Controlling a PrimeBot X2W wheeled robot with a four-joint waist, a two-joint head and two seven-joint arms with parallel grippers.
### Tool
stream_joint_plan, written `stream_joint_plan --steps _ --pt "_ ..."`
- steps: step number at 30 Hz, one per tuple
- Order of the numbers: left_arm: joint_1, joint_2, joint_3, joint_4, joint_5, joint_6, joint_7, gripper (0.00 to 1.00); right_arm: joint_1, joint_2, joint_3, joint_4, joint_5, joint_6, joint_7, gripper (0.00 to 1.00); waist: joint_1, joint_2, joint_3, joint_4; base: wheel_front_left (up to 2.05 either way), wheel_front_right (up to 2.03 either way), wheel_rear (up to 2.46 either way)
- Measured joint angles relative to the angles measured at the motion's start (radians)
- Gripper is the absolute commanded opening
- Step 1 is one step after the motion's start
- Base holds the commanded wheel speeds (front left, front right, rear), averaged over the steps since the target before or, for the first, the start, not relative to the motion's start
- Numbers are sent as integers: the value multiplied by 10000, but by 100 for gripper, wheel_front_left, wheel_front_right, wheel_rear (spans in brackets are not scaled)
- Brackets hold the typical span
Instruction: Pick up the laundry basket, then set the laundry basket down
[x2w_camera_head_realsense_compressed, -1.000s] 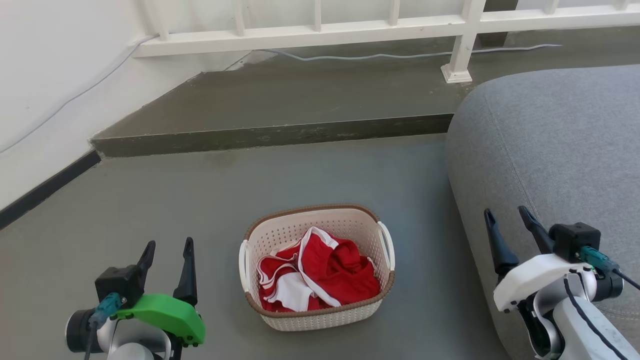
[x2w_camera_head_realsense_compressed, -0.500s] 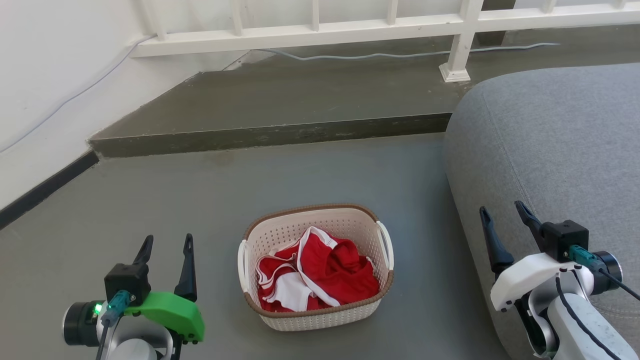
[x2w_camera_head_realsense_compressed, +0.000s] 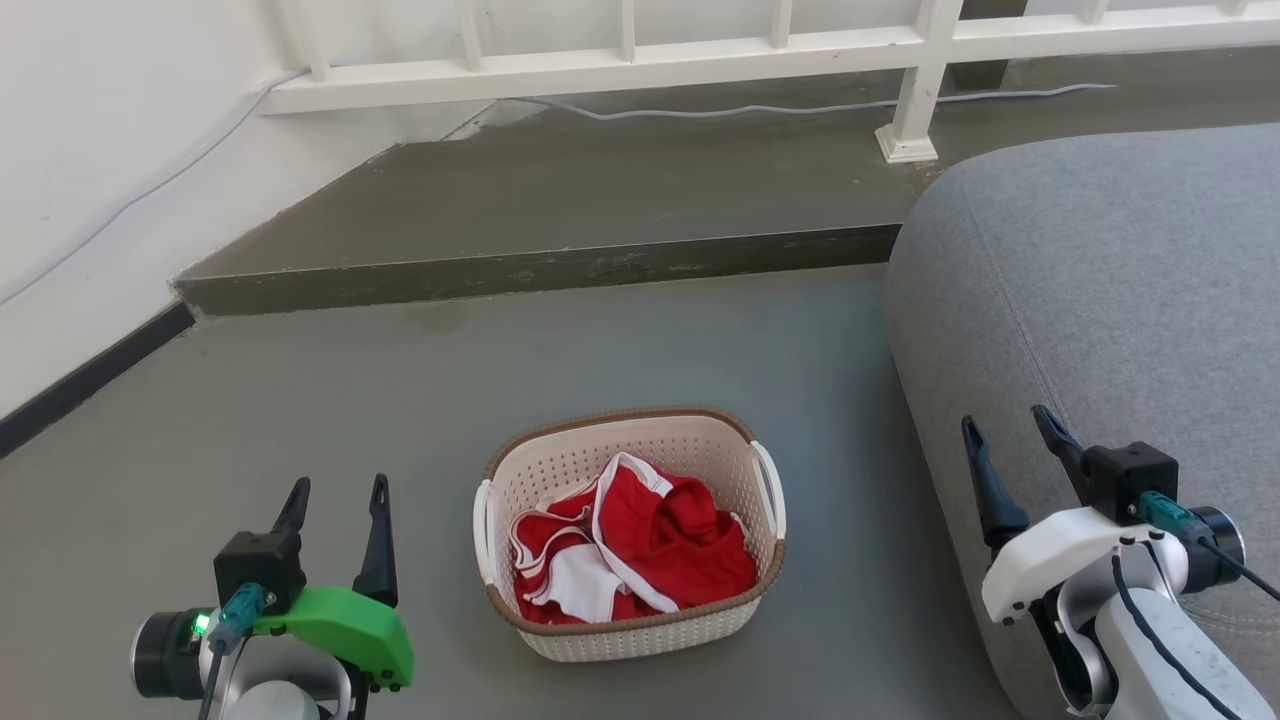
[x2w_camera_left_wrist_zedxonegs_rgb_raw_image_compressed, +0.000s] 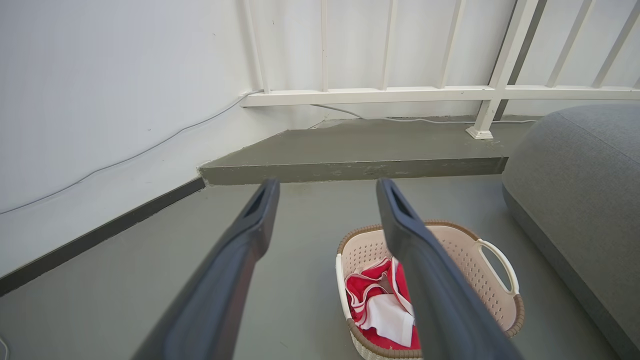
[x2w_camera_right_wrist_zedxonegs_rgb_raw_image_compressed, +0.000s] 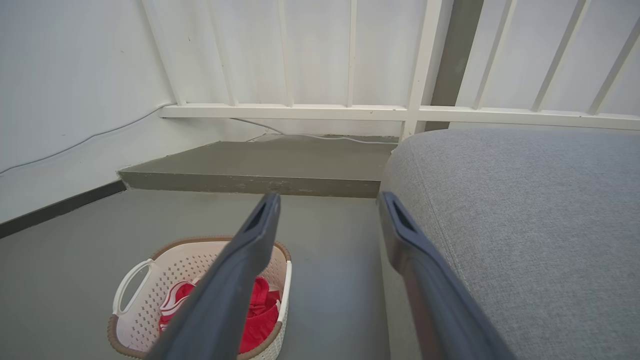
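Cream laundry basket (x2w_camera_head_realsense_compressed: 640, 635), head view, between left pincer (x2w_camera_head_realsense_compressed: 340, 483) and right pincer (x2w_camera_head_realsense_compressed: 1004, 416) — both spread.

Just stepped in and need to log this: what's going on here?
A two-armed robot is facing the laundry basket, which sits on the floor holding red and white clothes. The left tool and right tool hang open either side of it, touching nothing. The pickup has not yet begun.

The left gripper (x2w_camera_head_realsense_compressed: 339, 484) is fitted with 2 dark fingers (x2w_camera_head_realsense_compressed: 378, 548), a green shell (x2w_camera_head_realsense_compressed: 340, 625), a black block (x2w_camera_head_realsense_compressed: 260, 570) and a teal plug (x2w_camera_head_realsense_compressed: 240, 606); a green light (x2w_camera_head_realsense_compressed: 200, 624) is lit beside it. The right gripper (x2w_camera_head_realsense_compressed: 1005, 417) is cased in white; a black cable (x2w_camera_head_realsense_compressed: 1160, 625) is run along its pale forearm (x2w_camera_head_realsense_compressed: 1195, 675).
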Motion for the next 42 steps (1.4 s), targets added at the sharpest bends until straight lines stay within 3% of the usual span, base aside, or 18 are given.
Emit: stream_joint_plan --steps 21,42 --pt "-317 -86 6 109 0 4 0 100 -79 54 -213 88 0 107 0 100 0 0 378 65 0 0 0" --pt "-1837 -399 38 -171 105 81 31 100 -1733 38 -466 -113 -2 387 -31 100 0 0 2589 179 0 0 0"
